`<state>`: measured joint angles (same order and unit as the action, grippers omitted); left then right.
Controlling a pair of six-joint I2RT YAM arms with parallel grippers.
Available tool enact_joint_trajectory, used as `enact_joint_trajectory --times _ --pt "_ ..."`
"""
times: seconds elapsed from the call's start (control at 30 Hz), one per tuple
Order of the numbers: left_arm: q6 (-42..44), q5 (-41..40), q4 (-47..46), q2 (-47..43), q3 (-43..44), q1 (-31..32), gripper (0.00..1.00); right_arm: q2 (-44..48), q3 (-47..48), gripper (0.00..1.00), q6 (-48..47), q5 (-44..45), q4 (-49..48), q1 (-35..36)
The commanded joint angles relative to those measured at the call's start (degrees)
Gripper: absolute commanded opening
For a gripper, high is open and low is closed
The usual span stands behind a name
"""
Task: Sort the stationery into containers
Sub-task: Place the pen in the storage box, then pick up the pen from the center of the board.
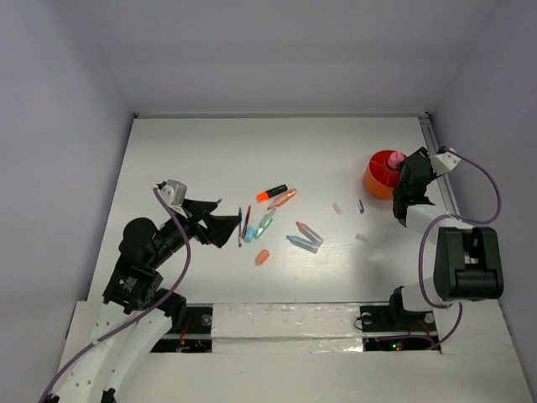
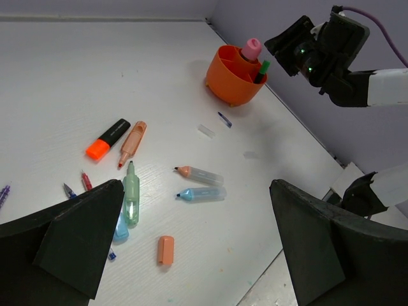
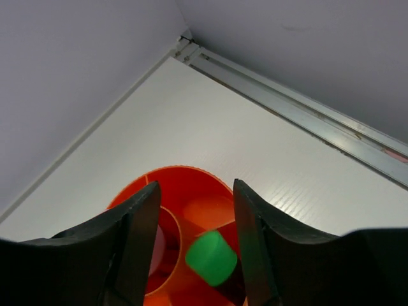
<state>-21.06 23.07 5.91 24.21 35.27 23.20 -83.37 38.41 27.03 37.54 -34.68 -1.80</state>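
Note:
The orange container (image 1: 377, 180) stands at the table's right side, with a pink-topped item (image 2: 251, 48) in it. My right gripper (image 3: 196, 188) hangs just above it, open. A green-capped marker (image 3: 210, 257) stands in a compartment between the jaws, touching neither. The other stationery lies mid-table: a black marker with an orange cap (image 2: 108, 138), an orange pen (image 2: 132, 143), a green highlighter (image 2: 131, 194), two clear highlighters (image 2: 201, 183) and an orange cap piece (image 2: 165, 249). My left gripper (image 2: 196, 186) hovers wide open to the left of these, holding nothing.
Thin red and blue pens (image 1: 242, 225) lie at the left of the pile. Two tiny bits (image 1: 337, 208) (image 1: 361, 206) lie between the pile and the container. A metal rail (image 3: 306, 115) and the right wall run close behind the container.

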Motion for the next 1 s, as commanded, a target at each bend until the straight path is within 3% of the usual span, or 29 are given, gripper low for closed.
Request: enact_joint_trajectory --times 0.0,0.13,0.23,0.27,0.3,0.33,0.4,0.5,0.63,0.73,0.77,0.83,0.87,0.97 --pt "0.4 -0.04 -2.05 -0.56 0.59 0.27 0.99 3.65 0.61 0.57 -0.13 -0.45 -0.39 -0.31" --pt "0.41 -0.13 -2.13 -1.0 0.51 0.27 0.99 7.77 0.96 0.61 -1.45 -2.11 3.11 -0.31" --pt "0.4 -0.13 -2.13 -1.0 0.51 0.27 0.99 11.2 3.85 0.45 -3.64 -12.98 8.91 -0.31" --pt "0.4 -0.13 -2.13 -1.0 0.51 0.27 0.99 12.96 4.91 0.31 -5.04 -17.54 10.32 0.48" --pt "0.4 -0.04 -2.22 -1.0 0.51 0.27 0.99 13.32 7.7 0.25 -6.01 -27.94 11.98 1.01" --pt "0.4 -0.13 -2.13 -0.92 0.51 0.27 0.99 13.32 9.56 0.23 -6.89 -32.05 16.44 2.14" --pt "0.4 -0.13 -2.13 -0.74 0.51 0.27 0.99 11.4 13.51 0.23 -12.15 -43.7 21.2 7.32" --pt "0.23 0.22 -2.22 -0.48 0.42 -0.26 0.99 6.23 20.98 0.22 -22.34 -50.7 30.53 17.57" --pt "0.23 0.48 -2.22 0.22 0.42 -1.4 0.99 -1.76 26.96 0.21 -32.38 -57.05 39.56 25.87" --pt "0.23 0.57 -2.22 0.58 0.42 -2.11 0.99 -9.66 33.11 0.33 -36.25 -58.63 45.8 29.65" --pt "0.23 0.57 -2.22 0.67 0.42 -2.89 0.99 -11.7 37.13 0.47 -38.6 -58.55 47.84 30.8" --pt "0.23 0.57 -2.22 0.84 0.5 -2.9 0.99 -15.83 41.2 0.6 -41.43 -56.19 53.36 33.08" --pt "0.23 0.75 -2.13 0.93 0.42 -3.59 0.99 -19.6 42.87 0.72 -43.88 -55.13 54.53 34.66" --pt "0.32 0.66 -2.13 1.11 0.42 -4.22 0.99 -26.37 50.08 0.85 -48.36 -51.96 59.72 36.43"
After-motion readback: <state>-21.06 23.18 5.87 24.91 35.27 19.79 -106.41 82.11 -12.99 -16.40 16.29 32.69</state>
